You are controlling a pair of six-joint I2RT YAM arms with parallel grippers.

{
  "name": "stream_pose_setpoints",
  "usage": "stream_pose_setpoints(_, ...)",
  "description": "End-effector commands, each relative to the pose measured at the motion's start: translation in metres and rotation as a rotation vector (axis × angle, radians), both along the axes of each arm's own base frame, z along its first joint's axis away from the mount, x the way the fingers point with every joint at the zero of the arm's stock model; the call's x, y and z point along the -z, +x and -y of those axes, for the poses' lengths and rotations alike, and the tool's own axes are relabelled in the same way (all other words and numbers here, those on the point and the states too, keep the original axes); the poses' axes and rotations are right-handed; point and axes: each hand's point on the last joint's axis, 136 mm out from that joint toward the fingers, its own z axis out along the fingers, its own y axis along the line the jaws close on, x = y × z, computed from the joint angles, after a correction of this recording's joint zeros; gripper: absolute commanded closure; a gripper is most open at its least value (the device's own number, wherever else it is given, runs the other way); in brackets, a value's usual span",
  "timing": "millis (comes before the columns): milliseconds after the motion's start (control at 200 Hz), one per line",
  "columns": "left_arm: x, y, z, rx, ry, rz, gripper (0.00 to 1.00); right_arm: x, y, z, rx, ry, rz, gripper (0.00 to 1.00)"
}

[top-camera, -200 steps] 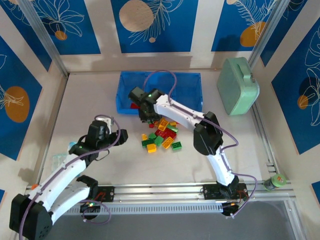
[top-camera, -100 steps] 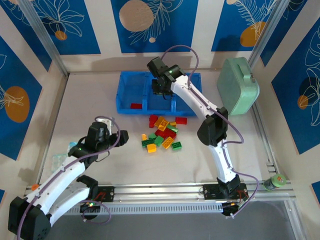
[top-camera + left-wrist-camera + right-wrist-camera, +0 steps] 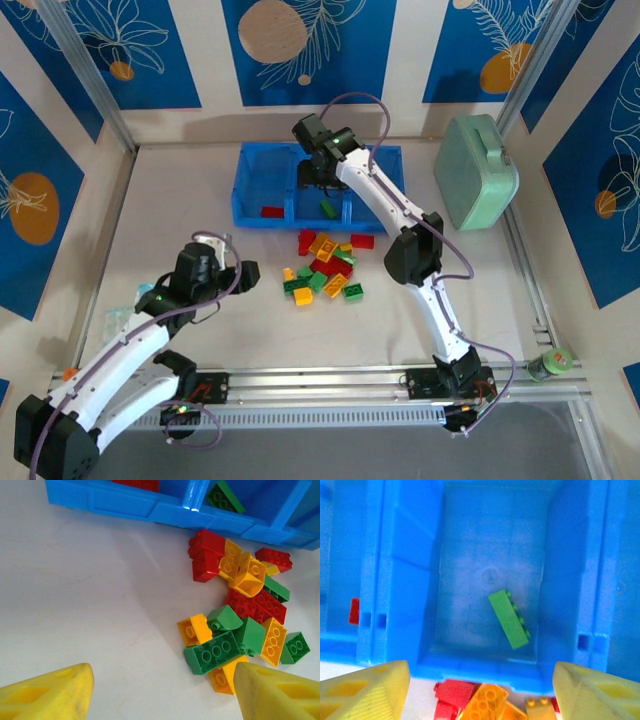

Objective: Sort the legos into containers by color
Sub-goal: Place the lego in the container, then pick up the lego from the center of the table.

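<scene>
— Where is the right arm?
— Stretched to the far side, elbow raised, the right gripper (image 3: 320,183) pointing down, its jaws spread wide with nothing between them.
— And the left arm?
— Bent at the near left, the left gripper (image 3: 208,246) aimed forward, jaws apart and empty.

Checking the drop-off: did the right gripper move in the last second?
Yes. Against the blue tray, the right gripper shifted from the near wall, away from the arm bases and rightward, to over the middle compartment.
</scene>
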Motion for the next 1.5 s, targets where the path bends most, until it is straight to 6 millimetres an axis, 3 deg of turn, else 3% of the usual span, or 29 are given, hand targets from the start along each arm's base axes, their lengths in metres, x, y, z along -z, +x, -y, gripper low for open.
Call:
stream_pose_setpoints(0, -0.008, -0.001, 0.012, 0.055, -0.001, 0.007, 0.26, -0.042, -0.025, 0.002, -0.031, 0.021, 0.059, 0.24)
stream_pose_setpoints(155, -0.002, -0.004, 0.023, 0.102, 0.014, -0.011, 0.26, -0.041, -0.052, 0.013, -0.042, 0.041, 0.060, 0.24)
stream_pose_setpoints(250, 0.007, -0.005, 0.029, 0.127, 0.020, -0.034, 0.26, -0.031, -0.071, 0.024, -0.045, 0.052, 0.037, 0.24)
stream_pose_setpoints(560, 0.021, 0.000, 0.052, 0.180, -0.006, -0.082, 0.27, 0.034, -0.129, 0.055, -0.045, 0.034, -0.112, 0.33)
stream_pose_setpoints(885, 0.038, -0.001, 0.072, 0.223, -0.015, -0.128, 0.29, 0.092, -0.184, 0.062, -0.068, 0.025, -0.235, 0.37)
stream_pose_setpoints(1021, 0.042, -0.003, 0.078, 0.232, -0.014, -0.133, 0.29, 0.103, -0.186, 0.068, -0.031, 0.010, -0.247, 0.38)
stream_pose_setpoints(1186, 0.044, -0.006, 0.079, 0.236, -0.006, -0.132, 0.29, 0.098, -0.179, 0.066, -0.026, 0.040, -0.232, 0.39)
stream_pose_setpoints(1396, 0.041, -0.009, 0.072, 0.214, -0.002, -0.112, 0.29, 0.090, -0.152, 0.093, 0.093, 0.049, -0.199, 0.38)
stream_pose_setpoints(1496, 0.039, -0.011, 0.069, 0.207, -0.001, -0.108, 0.29, 0.088, -0.137, 0.103, 0.147, 0.060, -0.185, 0.29)
